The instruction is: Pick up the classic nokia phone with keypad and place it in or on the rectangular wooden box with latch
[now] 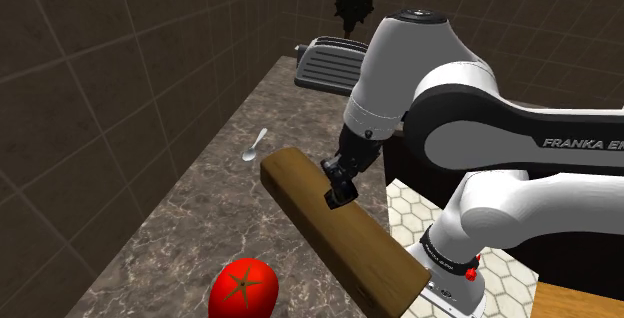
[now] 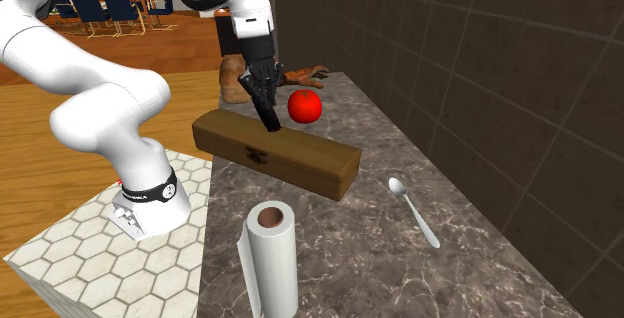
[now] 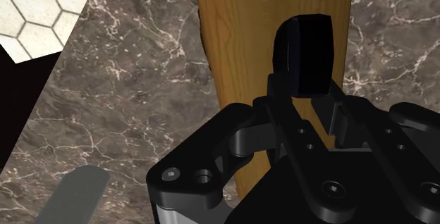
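Dark tiled walls [image 1: 100, 56] flank a dark marbled surface [image 1: 190, 236]. Across it lies the long wooden box [image 2: 300, 161]. Over the box's top, the jaws are pinched on the black phone [image 3: 303, 50], which pokes out beyond them.

Red tomato [image 1: 243, 291], spoon [image 1: 256, 146], toaster [image 1: 328, 64], paper towel roll [image 2: 270, 266], dark marble counter [image 1: 190, 216], brown tiled wall [image 1: 100, 66]

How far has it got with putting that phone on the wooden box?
Pickup looks done: the gripper is shut on the black phone. In hand: it holds the phone over the wooden box. Left: set it on the box and let go.
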`<state>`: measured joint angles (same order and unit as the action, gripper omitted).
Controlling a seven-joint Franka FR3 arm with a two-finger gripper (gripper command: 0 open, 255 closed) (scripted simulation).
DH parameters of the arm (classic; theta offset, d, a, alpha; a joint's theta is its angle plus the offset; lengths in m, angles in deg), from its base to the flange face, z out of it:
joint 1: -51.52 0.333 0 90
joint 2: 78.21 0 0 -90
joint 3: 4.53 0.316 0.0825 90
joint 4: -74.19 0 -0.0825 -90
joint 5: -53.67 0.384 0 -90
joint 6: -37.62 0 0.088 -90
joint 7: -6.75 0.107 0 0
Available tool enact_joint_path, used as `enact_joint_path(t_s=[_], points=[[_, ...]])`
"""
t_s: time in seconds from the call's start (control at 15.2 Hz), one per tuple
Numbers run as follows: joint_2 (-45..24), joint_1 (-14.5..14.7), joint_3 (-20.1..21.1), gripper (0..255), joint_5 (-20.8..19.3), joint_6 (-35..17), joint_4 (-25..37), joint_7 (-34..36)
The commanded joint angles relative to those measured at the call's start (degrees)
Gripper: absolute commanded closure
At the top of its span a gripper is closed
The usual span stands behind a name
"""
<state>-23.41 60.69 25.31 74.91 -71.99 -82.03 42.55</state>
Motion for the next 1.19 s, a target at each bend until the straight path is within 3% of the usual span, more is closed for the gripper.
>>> enact_joint_path(t_s=[0.0,0.26,0.33,0.66,0.92,1.12], points=[[-0.23,0.03,0.23,255,0.08,-0.05,-0.34,0.10],[-0.24,0.04,0.22,255,0.07,-0.06,-0.35,0.11],[-0.26,0.04,0.24,0,0.08,-0.05,-0.31,0.13],[-0.24,0.04,0.22,0,0.07,-0.06,-0.35,0.11],[1.02,-0.59,-2.43,0,-2.25,7.55,6.06,0.46],[1.02,-0.59,-2.43,0,-2.25,7.55,6.06,0.47]])
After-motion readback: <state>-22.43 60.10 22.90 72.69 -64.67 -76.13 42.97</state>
